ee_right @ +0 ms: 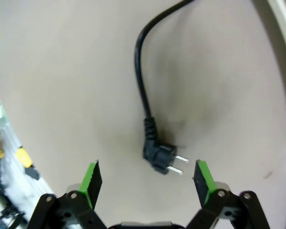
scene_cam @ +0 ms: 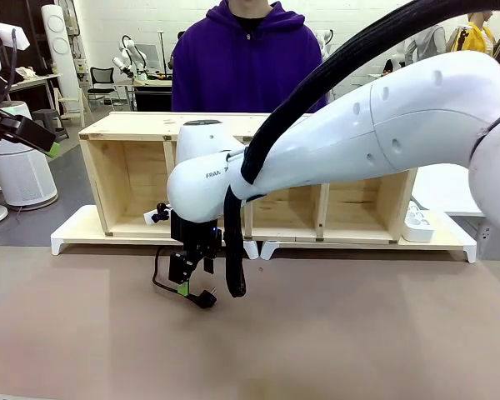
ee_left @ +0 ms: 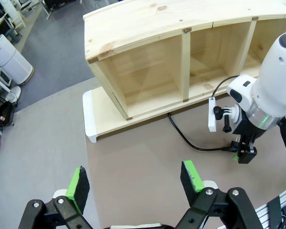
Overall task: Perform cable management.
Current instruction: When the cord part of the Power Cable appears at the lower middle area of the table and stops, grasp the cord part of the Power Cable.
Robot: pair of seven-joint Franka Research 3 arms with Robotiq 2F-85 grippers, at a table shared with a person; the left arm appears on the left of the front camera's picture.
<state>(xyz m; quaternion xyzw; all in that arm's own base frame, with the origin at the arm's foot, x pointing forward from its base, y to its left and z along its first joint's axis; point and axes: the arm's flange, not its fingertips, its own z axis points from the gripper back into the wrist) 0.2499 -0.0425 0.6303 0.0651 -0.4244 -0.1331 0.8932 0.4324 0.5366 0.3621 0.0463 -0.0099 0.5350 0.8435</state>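
Note:
The cable is a thin black cord lying on the brown table, ending in a round black plug with two metal pins. My right gripper hangs open just above the plug, a green pad on each side and nothing between them. From the front, the right gripper points down over the plug, with a cable loop to its left. In the left wrist view the cable runs from the shelf's foot to the right gripper. My left gripper is open and empty, held high at the left.
A wooden shelf with several open compartments stands on a white riser at the table's far side. A person in a purple hoodie stands behind it. A white power strip lies at the shelf's right end.

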